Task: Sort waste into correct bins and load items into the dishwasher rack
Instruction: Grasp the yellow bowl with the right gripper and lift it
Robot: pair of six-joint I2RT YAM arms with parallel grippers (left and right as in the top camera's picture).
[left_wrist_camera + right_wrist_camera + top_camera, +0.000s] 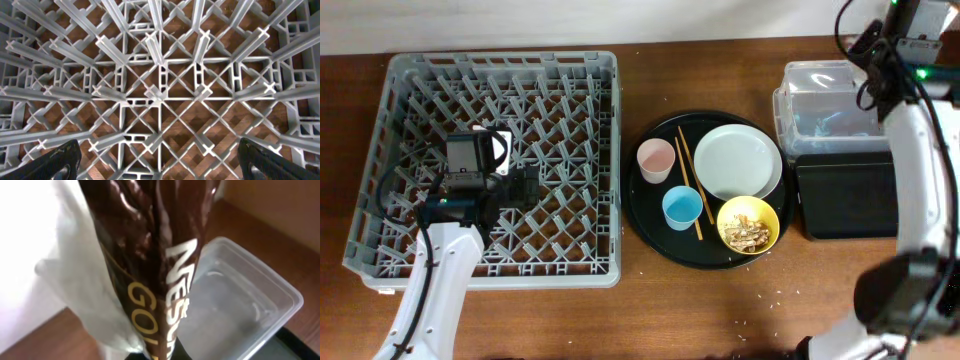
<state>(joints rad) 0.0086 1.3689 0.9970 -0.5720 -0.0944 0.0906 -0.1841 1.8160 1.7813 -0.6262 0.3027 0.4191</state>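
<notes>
In the right wrist view my right gripper (159,356) is shut on a brown-gold wrapper (150,255), with a white paper napkin (82,290) against it. It holds them above the clear tub (240,305). In the overhead view the clear tub (790,95) stands at the far right, with the black rectangular tray (845,195) in front of it. My left gripper (525,187) is open and empty over the grey dishwasher rack (590,70), and its pegs (160,95) fill the left wrist view. The white plate (738,160), yellow bowl (748,224) with beige scraps, pink cup (655,158), light-blue cup (682,207) and chopsticks (688,180) lie on the round black tray (645,225).
A few crumbs (780,295) lie on the wooden table in front of the round tray. My right arm (920,150) reaches over the table's right edge, crossing above the black rectangular tray.
</notes>
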